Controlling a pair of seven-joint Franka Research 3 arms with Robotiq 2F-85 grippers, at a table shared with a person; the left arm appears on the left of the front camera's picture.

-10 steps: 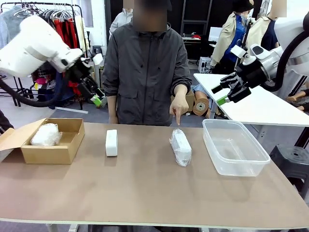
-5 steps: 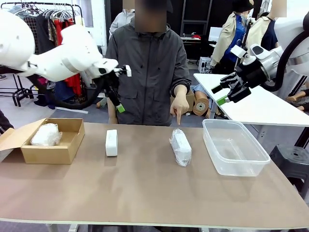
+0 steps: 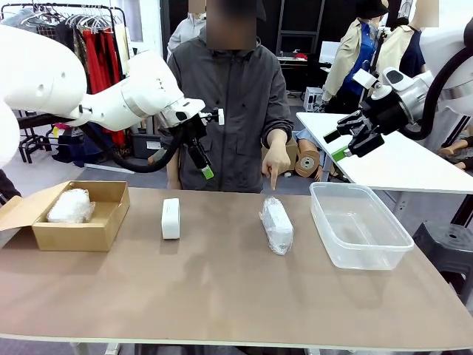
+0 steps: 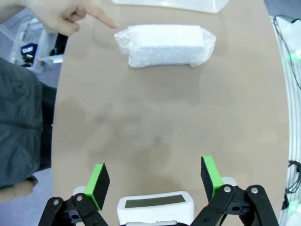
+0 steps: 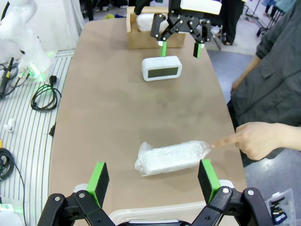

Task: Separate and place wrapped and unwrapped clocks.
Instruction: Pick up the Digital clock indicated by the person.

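Now the unwrapped clock (image 3: 171, 218) is seen lying flat on the table (image 3: 222, 296), left of centre and untouched. In the left wrist view its display face is caught just below the spread fingers. A wrapped clock (image 3: 276, 225) lies right of centre, near the clear plastic container (image 3: 373, 257), and it is being pointed at by the person's hand (image 3: 275, 164), whose fingertip is held close above its far end. The other wrapped clock (image 3: 71, 206) is already settled in the cardboard box (image 3: 70, 237) at the left edge.

None of the three clocks has been shifted in the last second. What has changed is the left gripper (image 3: 203, 168): it has been swung away from the box side and carried rightwards. It is now held in the air above and just beyond the bare clock, with its green pads wide apart and nothing between them. The right gripper (image 3: 336, 146) has not been moved. It is held high beyond the container, its fingers equally wide and empty.

So one wrapped clock can be counted as sorted and two pieces are left. With the finger aimed at the crinkly bundle, the sweep is judged to be an approach toward it, though a stop over the bare clock cannot be ruled out. Nothing is seen in the container, which is presumably meant for the bare one.
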